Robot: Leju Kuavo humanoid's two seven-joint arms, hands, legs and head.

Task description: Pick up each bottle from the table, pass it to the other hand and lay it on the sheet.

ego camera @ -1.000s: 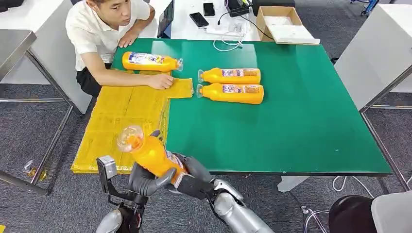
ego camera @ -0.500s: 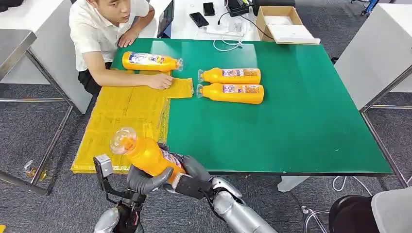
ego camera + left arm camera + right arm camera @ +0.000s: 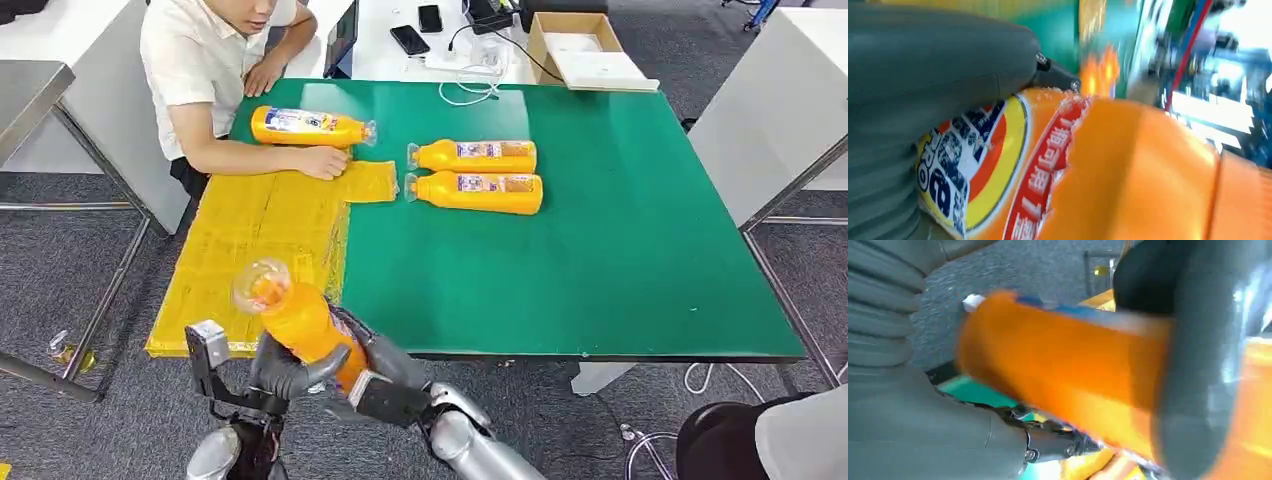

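Observation:
An orange bottle (image 3: 300, 322) with a clear cap is in the air off the table's near left corner, cap up and tilted toward the yellow sheet (image 3: 250, 235). My left hand (image 3: 287, 370) grips its lower body from the left. My right hand (image 3: 385, 362) holds it from the right. The left wrist view shows the label of the bottle (image 3: 1128, 170) under my thumb (image 3: 938, 65). The right wrist view shows the bottle (image 3: 1058, 375) blurred, against my right hand (image 3: 938, 430). Two bottles (image 3: 475, 156) (image 3: 478, 192) lie mid-table, and a third (image 3: 310, 127) lies beyond the sheet.
A person sits at the far left corner with a hand (image 3: 322, 162) resting on the sheet's far edge. The green table (image 3: 620, 260) has phones, cables and a cardboard box (image 3: 580, 50) behind it. A metal table (image 3: 30, 95) stands to the left.
My right hand has risen slightly; the bottle has stayed nearly in place. The person has drawn their head back; their hand stays on the sheet.

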